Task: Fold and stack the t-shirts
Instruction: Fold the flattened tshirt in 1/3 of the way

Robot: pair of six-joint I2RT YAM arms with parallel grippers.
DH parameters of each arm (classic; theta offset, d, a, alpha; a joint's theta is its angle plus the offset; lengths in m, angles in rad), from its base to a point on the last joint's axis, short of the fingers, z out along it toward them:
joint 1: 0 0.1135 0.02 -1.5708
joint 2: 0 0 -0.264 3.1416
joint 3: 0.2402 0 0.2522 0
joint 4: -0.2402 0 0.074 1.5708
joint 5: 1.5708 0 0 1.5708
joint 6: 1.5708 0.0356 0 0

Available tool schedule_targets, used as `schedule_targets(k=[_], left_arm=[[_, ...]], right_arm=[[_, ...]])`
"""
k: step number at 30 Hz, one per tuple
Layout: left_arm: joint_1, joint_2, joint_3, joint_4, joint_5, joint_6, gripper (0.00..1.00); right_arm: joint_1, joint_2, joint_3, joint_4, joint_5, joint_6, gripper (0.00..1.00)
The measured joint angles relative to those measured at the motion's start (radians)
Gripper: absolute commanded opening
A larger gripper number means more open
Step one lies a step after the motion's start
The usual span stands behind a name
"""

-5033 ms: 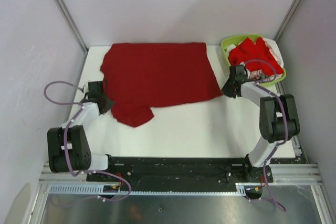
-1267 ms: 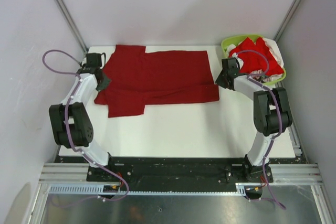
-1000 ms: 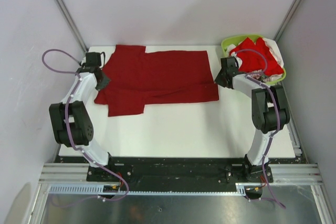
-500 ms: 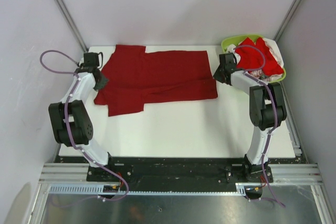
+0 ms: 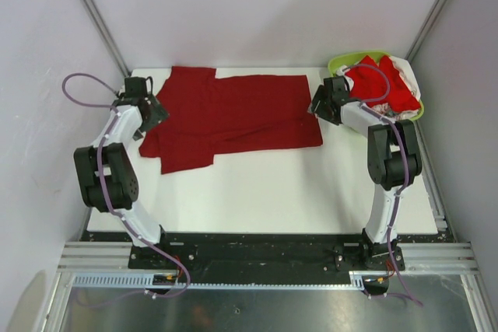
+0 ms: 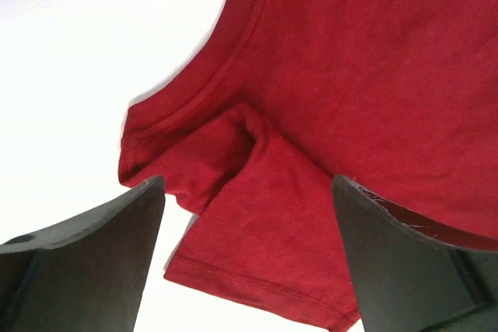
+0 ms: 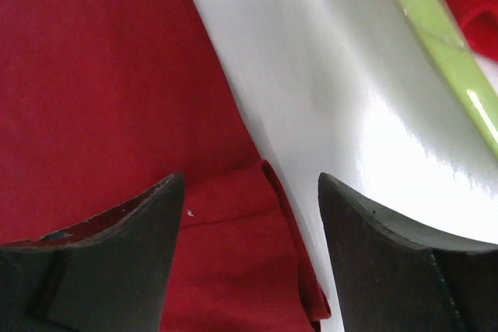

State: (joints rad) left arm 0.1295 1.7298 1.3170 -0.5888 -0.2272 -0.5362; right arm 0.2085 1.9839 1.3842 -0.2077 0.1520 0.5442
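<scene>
- Opened within the last second: left claw point(image 5: 149, 114) and right claw point(image 5: 317, 106), both clamped shut before, now spread wide with nothing gripped.
- Shifted slightly since half a second ago: right claw a little further toward the far left, left claw turned inward over the cloth.
- From the left wrist: left claw point(image 6: 249, 192) hanging with fingers apart over the crimson shirt point(image 6: 350, 52), above a ribbed collar point(image 6: 210, 75) and a doubled-over flap point(image 6: 257, 223). Neither detail legible from above.
- From the right wrist: right claw point(image 7: 249, 184) open over the shirt's corner point(image 7: 93, 60), white surface point(image 7: 334, 75) just beside it, green basket point(image 7: 436, 36) rim at the upper right.
- Only from above: the whole crimson shirt point(image 5: 233, 114) lying spread out along the far half of the surface point(image 5: 272, 184), one claw at each end.
- Also only from above: brighter red shirts point(image 5: 381, 87) heaped in the basket point(image 5: 342, 61) at the far right corner, just beside the right claw.
</scene>
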Motion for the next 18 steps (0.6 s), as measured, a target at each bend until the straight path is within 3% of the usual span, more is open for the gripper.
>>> schedule_targets(k=[3, 8, 10, 18], left_arm=[[0.003, -0.017, 0.005, 0.012, 0.003, 0.004, 0.87], [0.004, -0.165, -0.102, 0.044, 0.006, -0.015, 0.55], [0.005, -0.248, -0.193, 0.048, 0.007, -0.031, 0.47], [0.005, -0.340, -0.468, 0.031, 0.018, -0.114, 0.39]], right_arm=[[0.008, -0.002, 0.041, -0.024, 0.001, -0.025, 0.74], [0.064, -0.043, 0.071, -0.070, -0.001, -0.048, 0.63], [0.114, -0.064, 0.071, -0.082, -0.004, -0.049, 0.59], [0.405, -0.085, 0.047, -0.074, -0.067, -0.022, 0.52]])
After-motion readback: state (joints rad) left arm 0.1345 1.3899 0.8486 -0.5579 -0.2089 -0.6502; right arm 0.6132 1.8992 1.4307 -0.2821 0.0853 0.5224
